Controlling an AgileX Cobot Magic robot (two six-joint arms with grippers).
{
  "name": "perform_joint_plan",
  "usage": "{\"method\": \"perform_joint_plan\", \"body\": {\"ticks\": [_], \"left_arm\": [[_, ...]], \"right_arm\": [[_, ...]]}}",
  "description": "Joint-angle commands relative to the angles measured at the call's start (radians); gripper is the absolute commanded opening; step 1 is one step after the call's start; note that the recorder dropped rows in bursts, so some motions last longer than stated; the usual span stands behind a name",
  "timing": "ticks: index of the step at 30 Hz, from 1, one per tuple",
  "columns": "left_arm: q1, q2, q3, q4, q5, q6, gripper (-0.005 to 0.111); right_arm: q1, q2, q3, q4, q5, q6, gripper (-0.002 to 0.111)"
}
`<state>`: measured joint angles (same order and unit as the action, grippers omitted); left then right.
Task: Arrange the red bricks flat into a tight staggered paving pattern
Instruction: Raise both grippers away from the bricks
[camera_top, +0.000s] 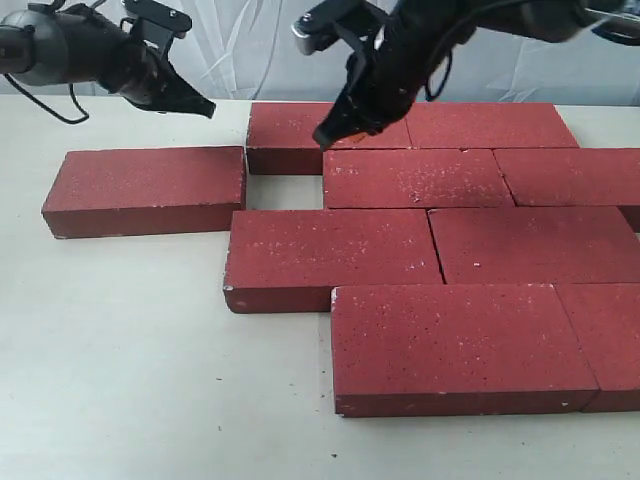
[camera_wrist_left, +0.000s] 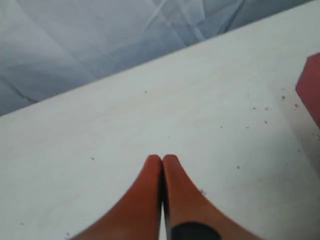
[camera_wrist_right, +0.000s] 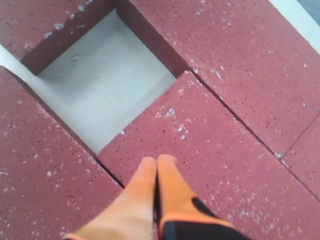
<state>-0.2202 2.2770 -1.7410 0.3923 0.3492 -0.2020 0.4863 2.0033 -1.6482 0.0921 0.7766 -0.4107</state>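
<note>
Bricks come first: the red bricks (camera_top: 455, 345) lie flat on the white table (camera_top: 130, 380). Nearest the exterior camera is a wide one, with a second (camera_top: 605, 340) butted against its right end and cut off by the frame. Behind them a pair, one brick (camera_top: 335, 255) and its neighbour (camera_top: 535, 245), sit tight together, shifted left so their seam falls off the seam in front.

The third row holds two more, a middle brick (camera_top: 415, 178) and a right-hand brick (camera_top: 570, 175), touching end to end. A lone brick (camera_top: 150, 190) lies to their left, parted from them by a square gap (camera_top: 285, 190) of bare table.

The far row has a left brick (camera_top: 285, 135) and a right brick (camera_top: 490, 125), seam closed.

My right pincer (camera_top: 325, 138) hangs over the line where that far left brick meets the third row. From its wrist, its orange fingertips (camera_wrist_right: 170, 172) are pressed together with nothing between them, above the corner of a brick bordering the gap (camera_wrist_right: 105, 85). They do not touch the surface.

My left pincer (camera_top: 195, 103) is beyond the lone brick, over bare table. Its reddish fingertips (camera_wrist_left: 172, 170) are also closed on nothing. The table (camera_wrist_left: 150, 115) beneath it is dotted with crumbs, and one brick corner (camera_wrist_left: 312, 85) shows at the edge.

Farthest back hangs a pale cloth backdrop (camera_top: 240, 40).
</note>
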Motion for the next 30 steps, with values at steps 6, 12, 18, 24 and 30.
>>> {"method": "perform_joint_plan", "body": {"ticks": [6,12,18,24,30], "left_arm": [[-0.013,0.145,-0.217,-0.526,0.179,0.456,0.0],[-0.021,0.181,-0.223,-0.549,0.169,0.456,0.0],[-0.033,0.181,-0.223,-0.549,0.201,0.456,0.0],[-0.033,0.181,-0.223,-0.554,0.234,0.456,0.0],[-0.033,0.179,-0.223,-0.558,0.225,0.456,0.0]], "right_arm": [[-0.008,-0.302,0.477,0.023,-0.416,-0.037,-0.001],[-0.008,-0.294,0.477,0.018,-0.42,-0.041,-0.001],[-0.008,-0.283,0.477,0.018,-0.445,-0.041,-0.001],[-0.008,-0.283,0.477,0.018,-0.449,-0.041,-0.001],[-0.008,-0.283,0.477,0.018,-0.449,-0.041,-0.001]]}}
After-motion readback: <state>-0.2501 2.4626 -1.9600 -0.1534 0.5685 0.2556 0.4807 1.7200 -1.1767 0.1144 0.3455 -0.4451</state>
